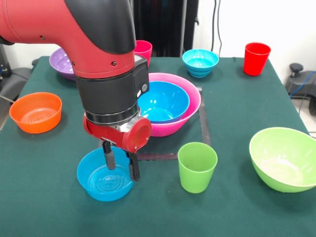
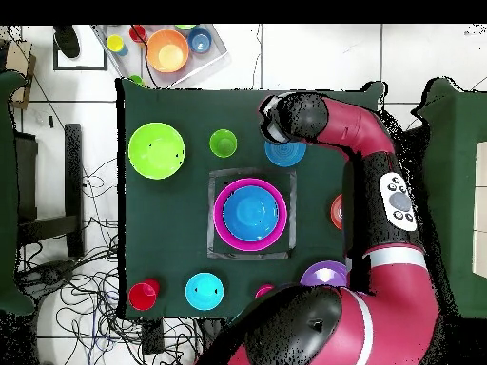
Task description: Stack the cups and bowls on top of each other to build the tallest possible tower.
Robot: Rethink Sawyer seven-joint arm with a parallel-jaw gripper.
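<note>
Worktop point(image 1: 237, 113) under dark green cloth, black tape square point(image 1: 205, 126) marked on it. Clear bin point(image 2: 211, 59) and tangled cables point(image 2: 76, 276) on floor.
</note>
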